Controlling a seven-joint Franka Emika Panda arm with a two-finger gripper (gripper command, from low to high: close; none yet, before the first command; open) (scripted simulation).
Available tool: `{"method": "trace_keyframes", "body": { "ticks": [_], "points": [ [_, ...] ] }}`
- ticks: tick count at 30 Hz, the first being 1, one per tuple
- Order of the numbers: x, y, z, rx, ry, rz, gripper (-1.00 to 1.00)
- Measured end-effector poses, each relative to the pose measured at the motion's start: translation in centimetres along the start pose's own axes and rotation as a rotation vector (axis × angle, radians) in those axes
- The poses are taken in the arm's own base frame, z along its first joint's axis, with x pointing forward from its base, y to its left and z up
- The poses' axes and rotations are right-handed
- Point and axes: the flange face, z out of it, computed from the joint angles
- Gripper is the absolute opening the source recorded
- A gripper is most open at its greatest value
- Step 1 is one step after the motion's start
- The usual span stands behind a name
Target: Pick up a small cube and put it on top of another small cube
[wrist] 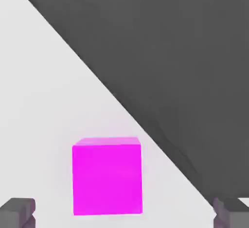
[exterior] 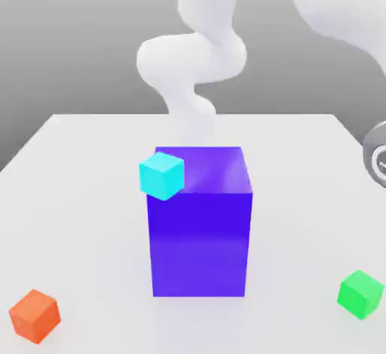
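In the hand view a magenta small cube [wrist: 107,176] sits on the white table [wrist: 44,100], close to the table's edge. My gripper [wrist: 124,213] is open, with one grey fingertip [wrist: 17,212] on each side of the cube and a gap between both tips and it. The exterior view has three more small cubes. A cyan cube [exterior: 161,175] is at the upper left corner of a big blue block [exterior: 200,224]; I cannot tell what it rests on. An orange cube [exterior: 34,315] lies at the front left and a green cube [exterior: 360,293] at the front right.
The big blue block stands in the middle of the table [exterior: 75,194]. Behind it rises the white arm [exterior: 200,50], and a grey part of it [exterior: 375,156] is at the exterior view's right edge. Dark floor [wrist: 185,52] lies beyond the table edge near the magenta cube.
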Motion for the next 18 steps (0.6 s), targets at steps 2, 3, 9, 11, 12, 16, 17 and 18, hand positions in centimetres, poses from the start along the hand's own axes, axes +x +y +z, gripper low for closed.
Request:
{"method": "trace_keyframes", "body": {
  "ticks": [2,3,9,11,12,16,17,18],
  "points": [
    [-0.1,0.0,2.8,-0.001,-0.002,-0.003,-1.00],
    [-0.1,0.0,2.8,-0.001,-0.002,-0.003,-1.00],
    [-0.2,-0.1,2.8,-0.001,-0.003,-0.003,-1.00],
    [-0.1,-0.1,0.3,-0.001,-0.004,-0.003,-1.00],
    [-0.1,-0.1,-1.2,0.000,-0.004,-0.003,-1.00],
    [-2.6,0.7,-4.5,0.006,-0.007,-0.083,-1.00],
    [-3.5,0.9,-5.1,0.007,-0.008,-0.110,-1.00],
    [-4.4,1.2,-5.6,0.008,-0.008,-0.139,-1.00]
  ]
}}
